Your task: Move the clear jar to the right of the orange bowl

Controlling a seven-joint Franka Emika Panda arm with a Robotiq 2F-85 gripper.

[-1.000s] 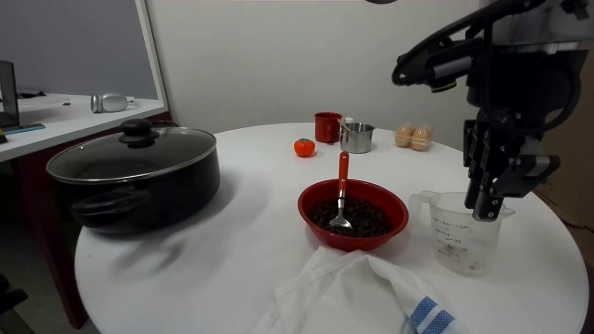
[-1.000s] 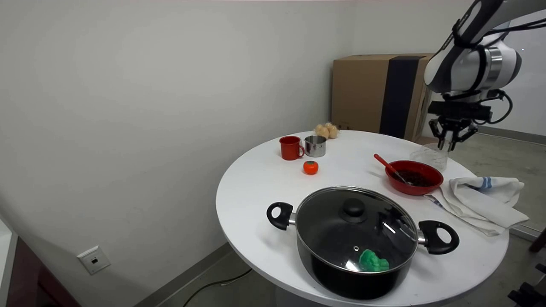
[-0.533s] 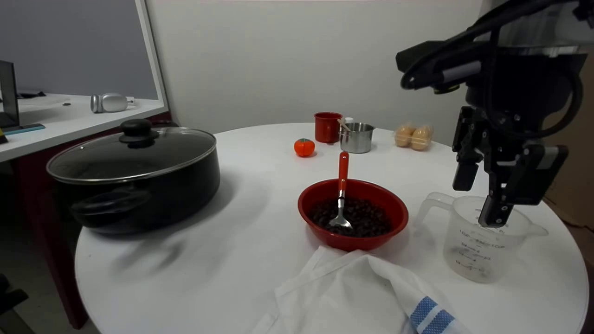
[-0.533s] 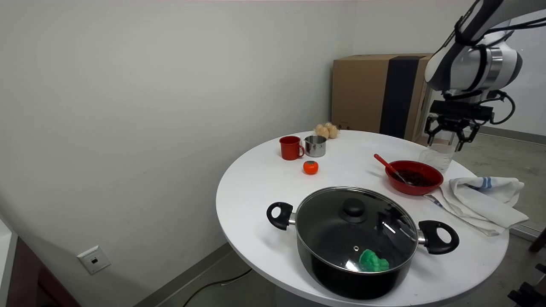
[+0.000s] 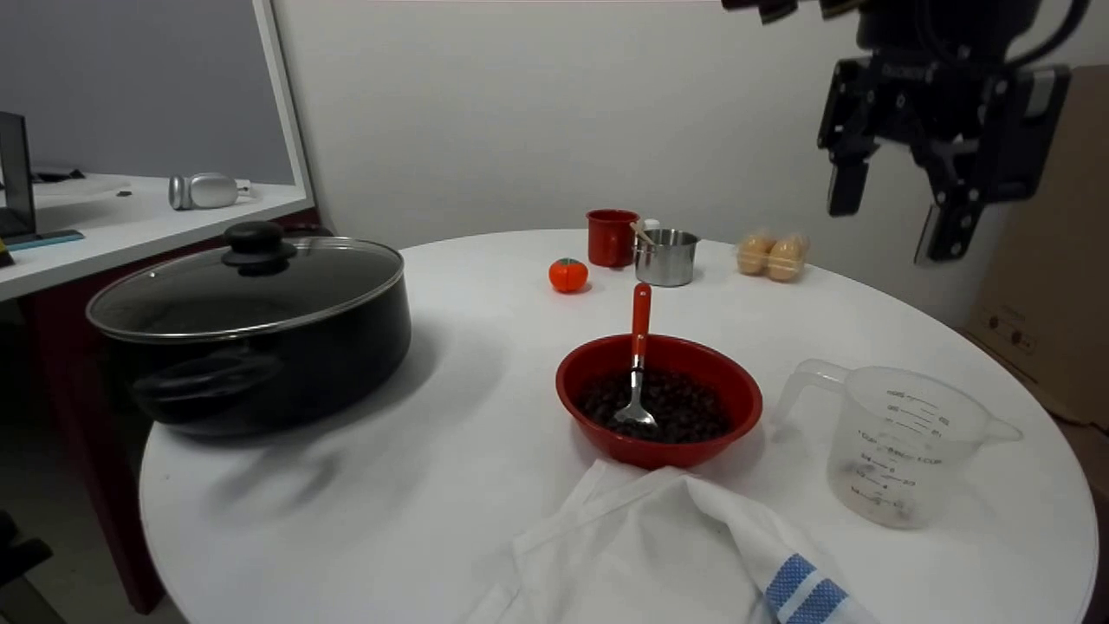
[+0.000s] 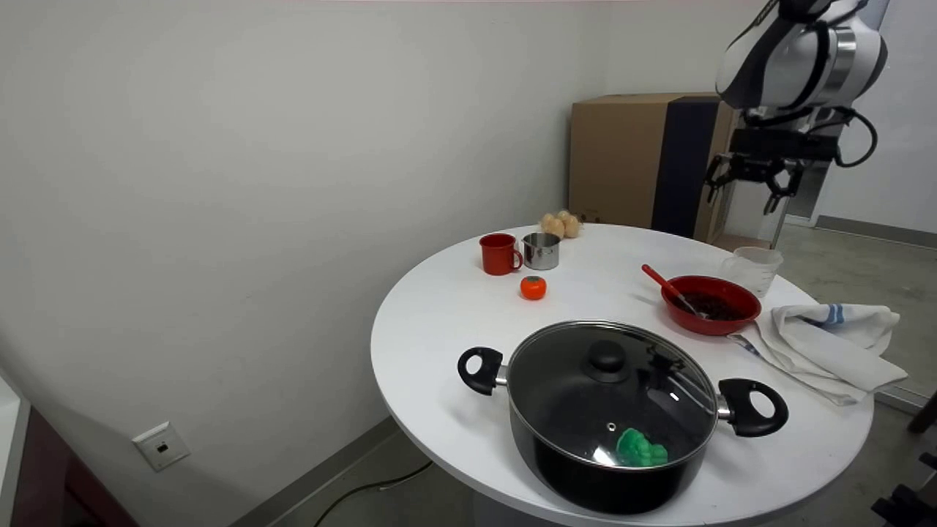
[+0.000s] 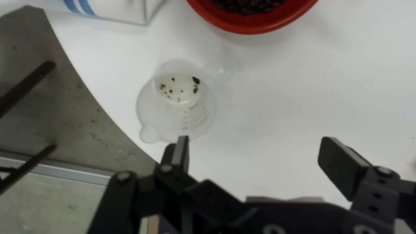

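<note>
Clear plastic jar (image 5: 905,446) — tapered, w/ printed marks — stands upright on smooth white desk (image 5: 459,472), rt of shallow, glossy red-orange bowl (image 5: 660,453) in an exterior view, w/ end effector (image 5: 892,236) higher up, spread wide & holding nothing.

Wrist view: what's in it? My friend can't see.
A clear jar with dark specks inside stands on a white table. At bottom, the open gripper holds nothing; at top, a red bowl and striped cloth are cut off.
</note>
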